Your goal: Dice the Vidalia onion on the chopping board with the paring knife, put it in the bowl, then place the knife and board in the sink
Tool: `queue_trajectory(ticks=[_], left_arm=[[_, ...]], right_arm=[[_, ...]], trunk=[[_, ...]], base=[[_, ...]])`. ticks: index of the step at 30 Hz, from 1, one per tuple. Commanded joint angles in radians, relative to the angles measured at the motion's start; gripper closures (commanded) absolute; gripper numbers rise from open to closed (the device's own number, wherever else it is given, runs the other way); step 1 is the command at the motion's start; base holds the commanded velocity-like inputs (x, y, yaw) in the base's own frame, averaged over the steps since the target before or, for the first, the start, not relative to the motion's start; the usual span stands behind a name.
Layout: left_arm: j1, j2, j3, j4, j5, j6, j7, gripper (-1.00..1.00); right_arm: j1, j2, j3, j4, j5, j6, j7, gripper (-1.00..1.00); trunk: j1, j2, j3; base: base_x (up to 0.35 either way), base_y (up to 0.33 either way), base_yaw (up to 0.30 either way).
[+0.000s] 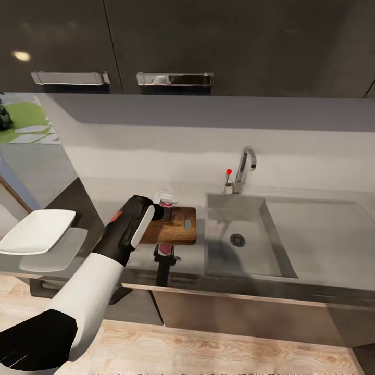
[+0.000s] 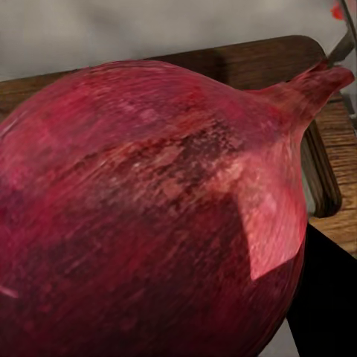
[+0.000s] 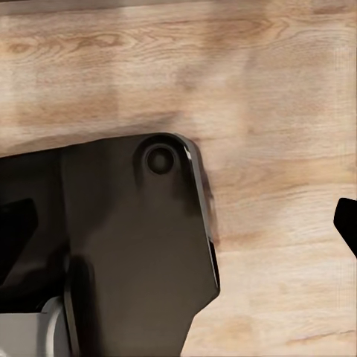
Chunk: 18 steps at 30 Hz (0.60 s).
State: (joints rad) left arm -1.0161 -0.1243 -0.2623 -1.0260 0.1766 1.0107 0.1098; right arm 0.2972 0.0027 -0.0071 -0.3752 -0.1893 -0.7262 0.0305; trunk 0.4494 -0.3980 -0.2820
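While a white bowl (image 1: 36,230) sits at the far left, the left claw (image 1: 165,256) is clamped on the Vidalia onion (image 1: 166,249) over the chopping board (image 1: 174,225); the sink (image 1: 245,245) lies right. Right claw's state: open and empty.

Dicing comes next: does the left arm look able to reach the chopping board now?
Probably yes: the left gripper, holding the Vidalia onion, is above the chopping board, nothing between.
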Motion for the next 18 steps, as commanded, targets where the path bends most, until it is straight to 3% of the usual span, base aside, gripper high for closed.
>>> queue_trajectory(ticks=[1, 18], left_arm=[[-0.001, 0.000, -0.002, 0.000, 0.010, 0.003, 0.010, 1.00], [-0.001, 0.000, -0.002, -0.001, 0.010, 0.003, 0.010, 1.00]], right_arm=[[0.001, 0.000, -0.001, -0.002, -0.006, -0.001, 0.003, -1.00], [0.001, 0.000, -0.001, -0.001, -0.006, -0.001, 0.003, -1.00]], trunk=[[0.001, -0.002, -0.003], [0.001, -0.002, -0.030]], base=[[0.000, 0.000, 0.000], [0.000, 0.050, 0.000]])
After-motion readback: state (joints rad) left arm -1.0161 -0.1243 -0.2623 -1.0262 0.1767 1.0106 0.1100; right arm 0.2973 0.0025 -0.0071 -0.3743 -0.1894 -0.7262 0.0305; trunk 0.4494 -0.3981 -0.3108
